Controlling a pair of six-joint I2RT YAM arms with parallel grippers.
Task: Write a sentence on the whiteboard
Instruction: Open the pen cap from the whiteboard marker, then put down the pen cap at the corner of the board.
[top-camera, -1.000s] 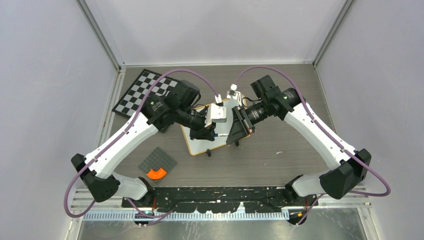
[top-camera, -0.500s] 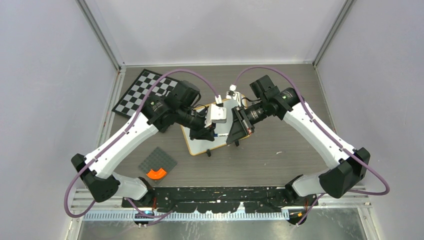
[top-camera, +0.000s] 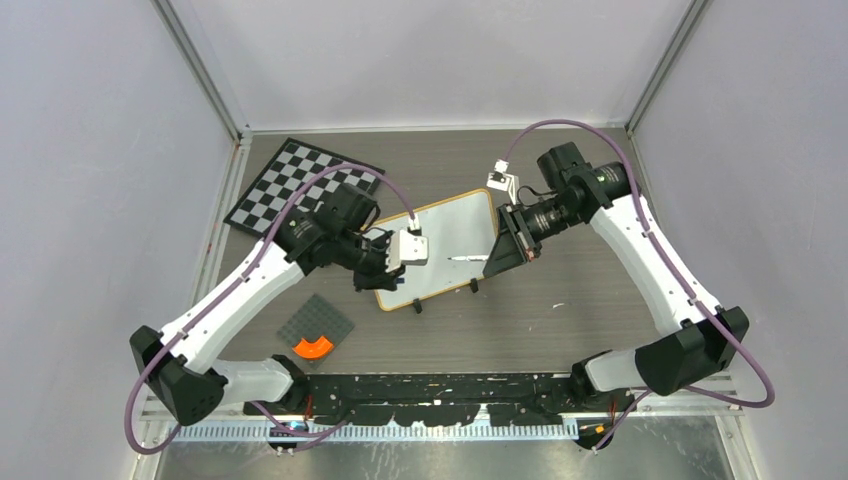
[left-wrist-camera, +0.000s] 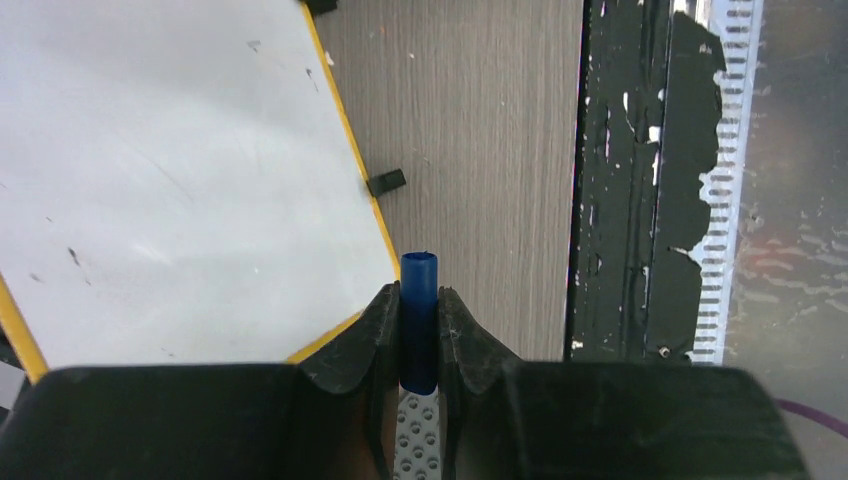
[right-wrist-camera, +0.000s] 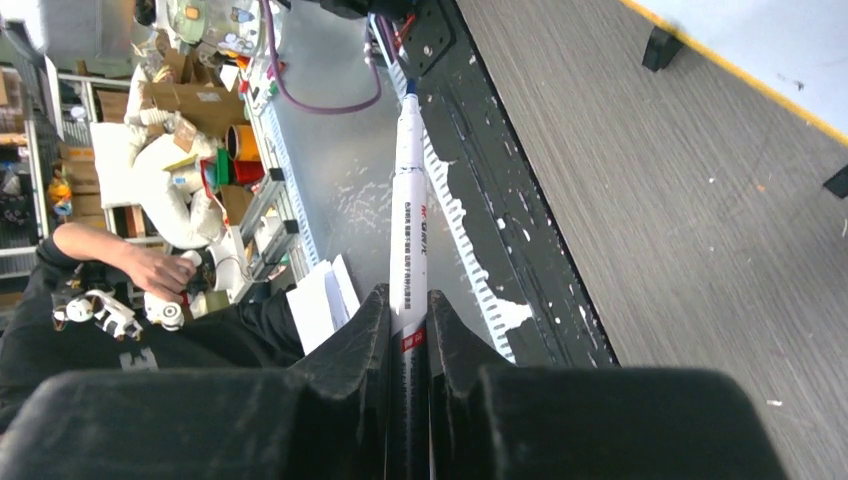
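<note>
At table centre the wood-framed white rectangular whiteboard (top-camera: 445, 225) is laid flat. A blue plastic cap (left-wrist-camera: 418, 320) is clamped by the left gripper (left-wrist-camera: 418, 300). A white marker (right-wrist-camera: 410, 210) is clamped by the right gripper (right-wrist-camera: 405, 300). A black-and-white checkered chessboard (top-camera: 290, 185) is seen far-left.

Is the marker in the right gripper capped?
No, the marker shows a bare tip, and the left gripper pinches the blue cap.

Robotics laboratory, test cell: pale panel walls (top-camera: 100, 150) on aluminium posts (top-camera: 205, 75) are enclosing a wood-grain table (top-camera: 590, 290) carrying bolted robot arms (top-camera: 650, 260). Beyond it, a person (right-wrist-camera: 110, 255) is sitting beside cluttered shelving (right-wrist-camera: 215, 25), cardboard boxes (right-wrist-camera: 150, 100) and white robot parts (right-wrist-camera: 165, 195).
</note>
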